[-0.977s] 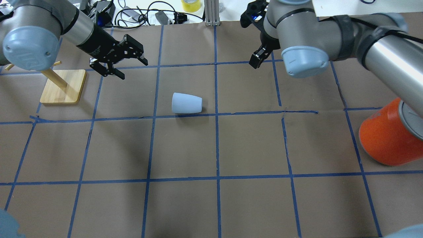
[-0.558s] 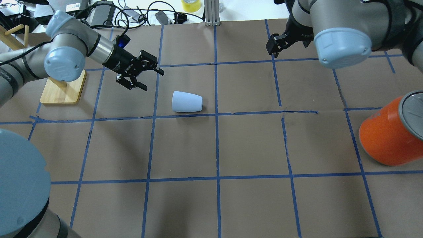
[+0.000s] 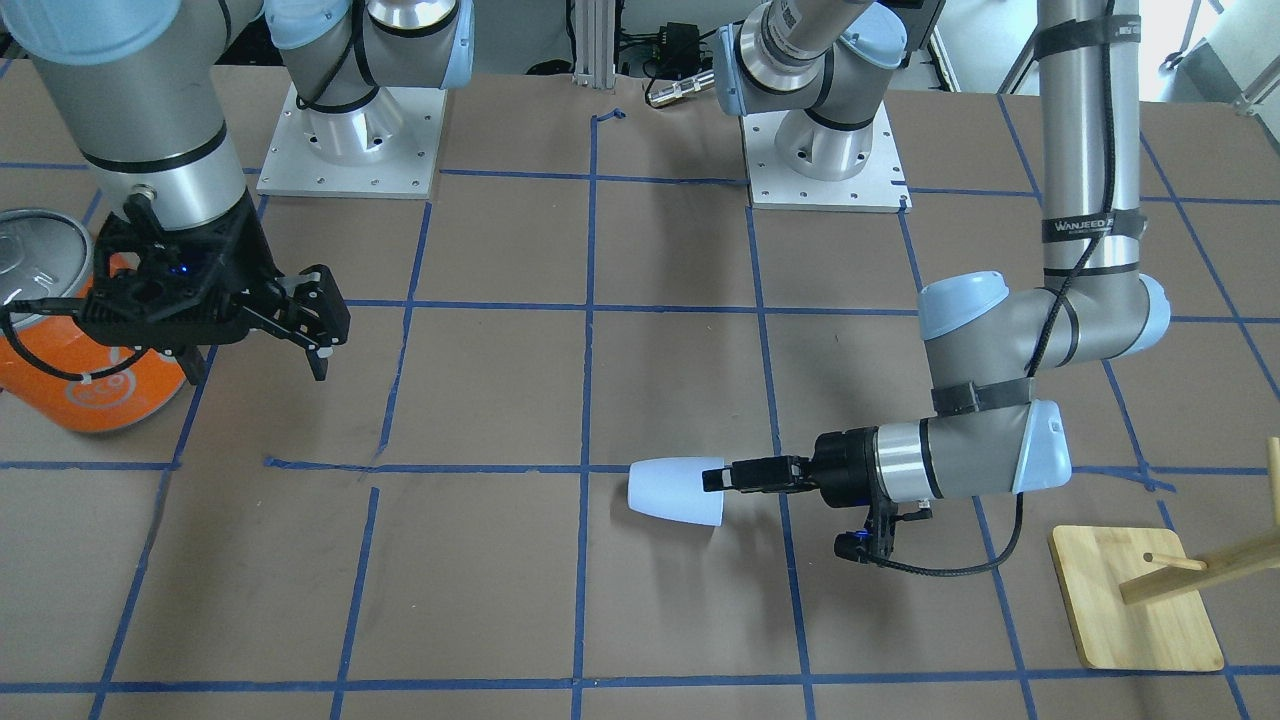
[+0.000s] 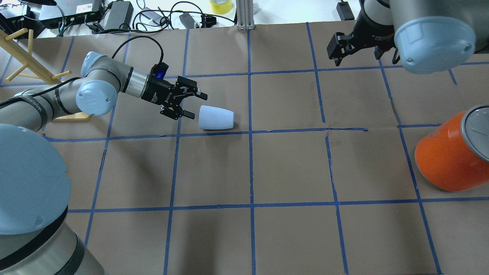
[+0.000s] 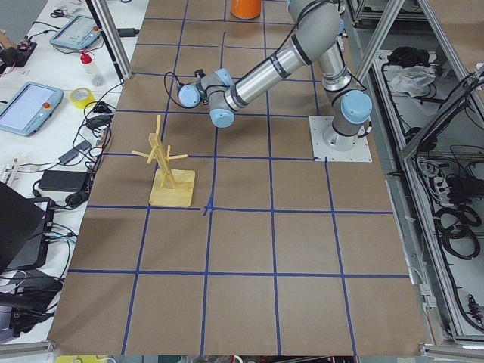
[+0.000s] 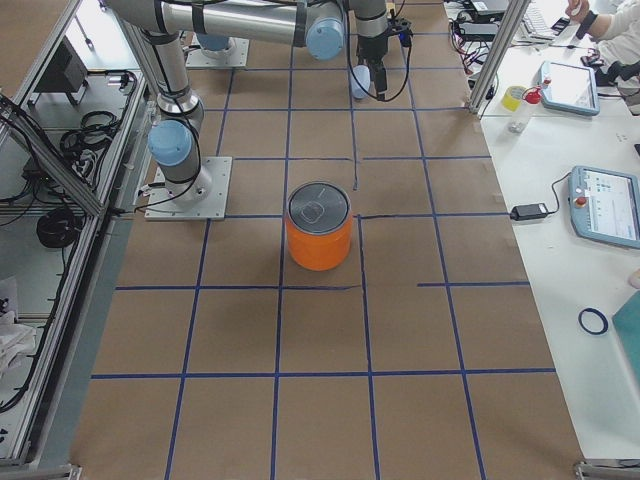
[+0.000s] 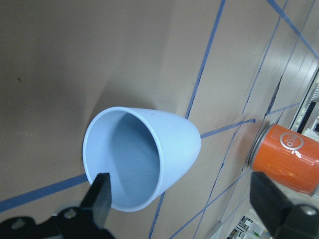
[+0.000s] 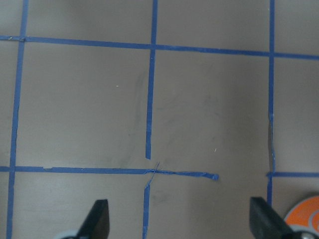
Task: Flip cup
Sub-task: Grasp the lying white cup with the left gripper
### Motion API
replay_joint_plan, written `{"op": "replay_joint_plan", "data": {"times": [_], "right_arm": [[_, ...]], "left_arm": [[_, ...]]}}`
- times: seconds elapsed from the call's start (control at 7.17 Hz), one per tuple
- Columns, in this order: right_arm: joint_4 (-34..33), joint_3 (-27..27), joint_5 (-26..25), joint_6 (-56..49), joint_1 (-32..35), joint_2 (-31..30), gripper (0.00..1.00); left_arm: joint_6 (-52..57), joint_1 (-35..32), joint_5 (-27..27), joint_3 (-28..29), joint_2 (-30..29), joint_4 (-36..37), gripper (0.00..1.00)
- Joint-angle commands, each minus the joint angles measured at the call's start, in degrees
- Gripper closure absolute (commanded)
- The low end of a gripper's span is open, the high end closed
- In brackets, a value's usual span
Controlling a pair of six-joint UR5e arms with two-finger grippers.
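1. Wooden peg rack [image 3: 1130, 600]: we log it at the far left of the overhead view, standing on a flat square base that the left arm partly hides.

2. Left gripper [image 4: 196, 104]: we record it low over the table [image 4: 290, 168], lying nearly level and aimed at the cup's mouth. Its fingers are spread wide. In its wrist view one fingertip [image 7: 102, 194] overlaps the cup's rim and the other sits well off to the side. We cannot tell whether either one touches the cup.

3. Cup [image 4: 216, 118]: pale blue-white, lying on its side on the brown paper. Its wide mouth faces the left gripper and its narrow base points towards the centre tape line [image 4: 251, 168]. It rests just beyond a crosswise strip of blue tape, and we note its bluish inside in the left wrist view.

4. Right gripper [image 4: 336, 51]: raised over the far right part of the table, well apart from the cup. Its fingers are spread and hold nothing.

5. Orange can [image 4: 443, 160]: it has a silver top and stands upright at the right edge, well apart from the cup.
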Motion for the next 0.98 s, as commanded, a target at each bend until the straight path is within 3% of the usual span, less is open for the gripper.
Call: {"op": "replay_joint_plan", "data": {"times": [0.0,0.28,0.42,0.84], "right_arm": [[3.40,0.00,0.31,7.50,-0.74,-1.21,0.00],[3.23,0.08,0.31,8.03,-0.83,-1.47,0.00],[3.75,0.61,0.05,7.94,-0.83,-1.39,0.00],[3.41,1.05,0.21,7.94,-0.56,-1.39,0.00]], "left_arm": [[1.91,-1.00,-0.54,-0.17,-1.71,1.31,0.44],[1.13,-2.33,-5.96,0.00,-2.06,1.42,0.93],[-0.97,-2.33,-6.42,0.44,-1.98,1.41,1.00],[-24.12,-2.33,-5.82,5.94,1.96,3.42,1.00]]}}
